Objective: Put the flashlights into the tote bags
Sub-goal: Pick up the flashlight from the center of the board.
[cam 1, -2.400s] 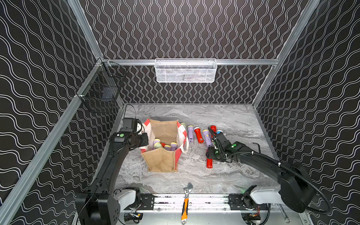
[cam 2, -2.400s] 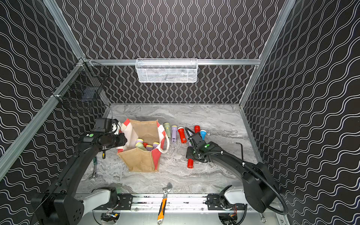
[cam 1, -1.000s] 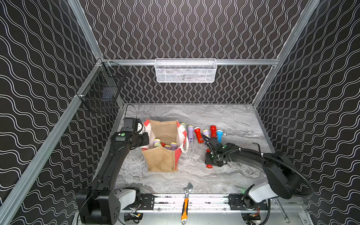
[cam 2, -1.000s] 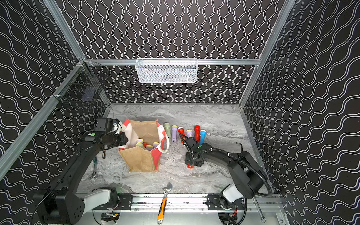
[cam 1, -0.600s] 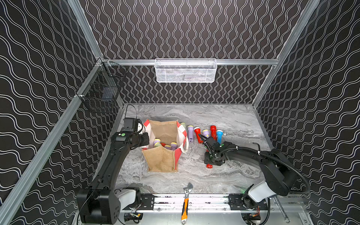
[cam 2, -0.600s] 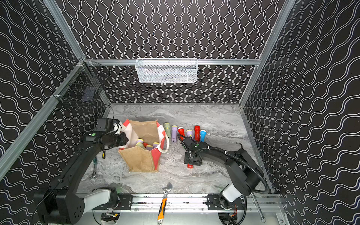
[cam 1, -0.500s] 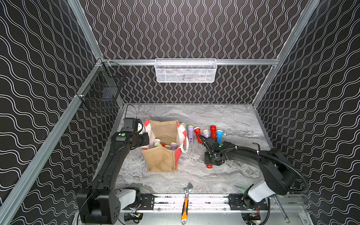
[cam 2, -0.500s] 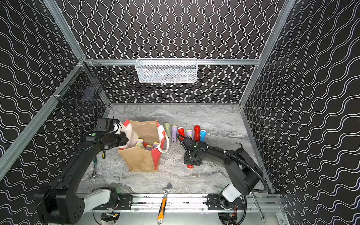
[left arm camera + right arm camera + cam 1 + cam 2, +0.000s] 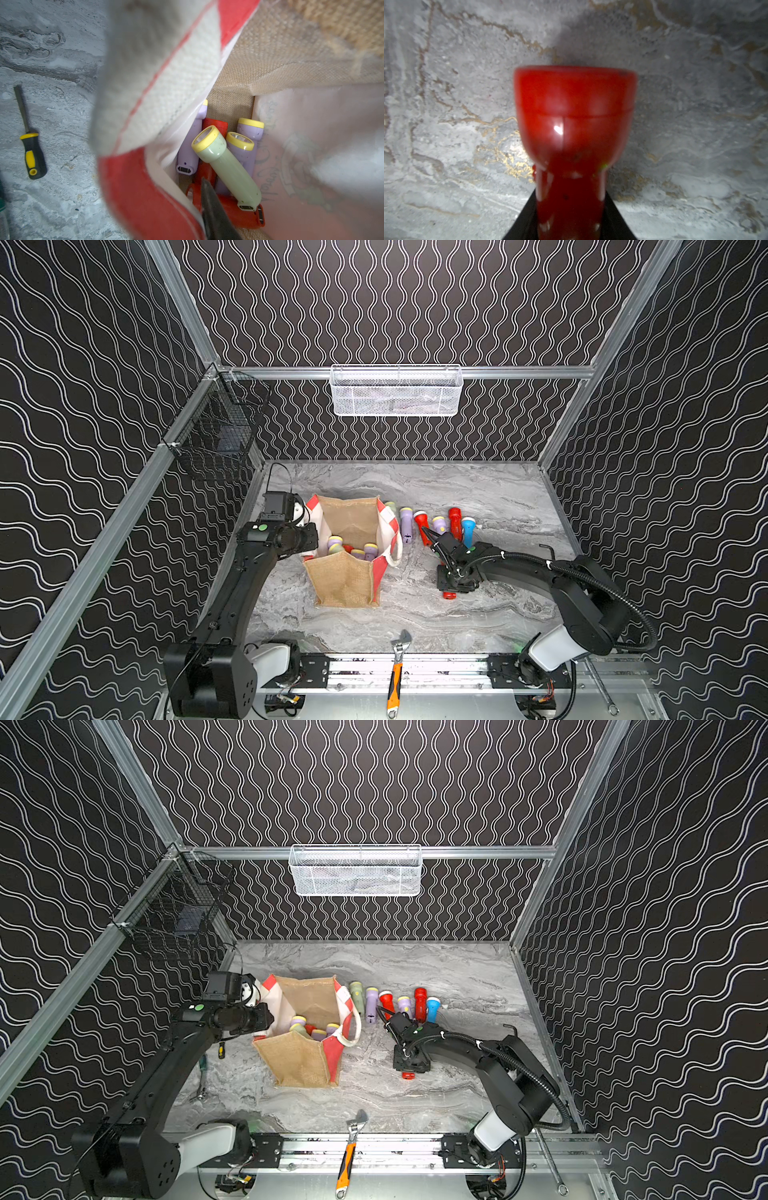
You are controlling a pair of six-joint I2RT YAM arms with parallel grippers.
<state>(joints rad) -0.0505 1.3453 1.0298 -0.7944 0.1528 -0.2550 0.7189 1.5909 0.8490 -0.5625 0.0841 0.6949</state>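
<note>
The tan jute tote bag (image 9: 343, 585) (image 9: 301, 1060) stands open at centre left. My left gripper (image 9: 311, 537) (image 9: 268, 1021) (image 9: 193, 199) is shut on its red-and-white left side panel, with one finger inside. Several flashlights (image 9: 351, 549) lie in the bag, among them a pale green one (image 9: 226, 164). Right of the bag, a red flashlight (image 9: 449, 595) (image 9: 408, 1075) (image 9: 575, 116) lies on the table. My right gripper (image 9: 455, 583) (image 9: 411, 1063) (image 9: 570, 199) is shut on its handle. Behind it lies a row of flashlights from lilac (image 9: 406, 522) to blue (image 9: 468, 529).
An orange-handled wrench (image 9: 397, 672) lies at the front rail. A yellow-and-black handled tool (image 9: 31, 153) (image 9: 220, 1050) lies left of the bag. A white mesh basket (image 9: 395, 391) hangs on the back wall and a black wire basket (image 9: 216, 435) on the left wall.
My right gripper has moved forward from the row, come down over the lone red flashlight and shut on its handle. The left arm and the bag have not moved.
</note>
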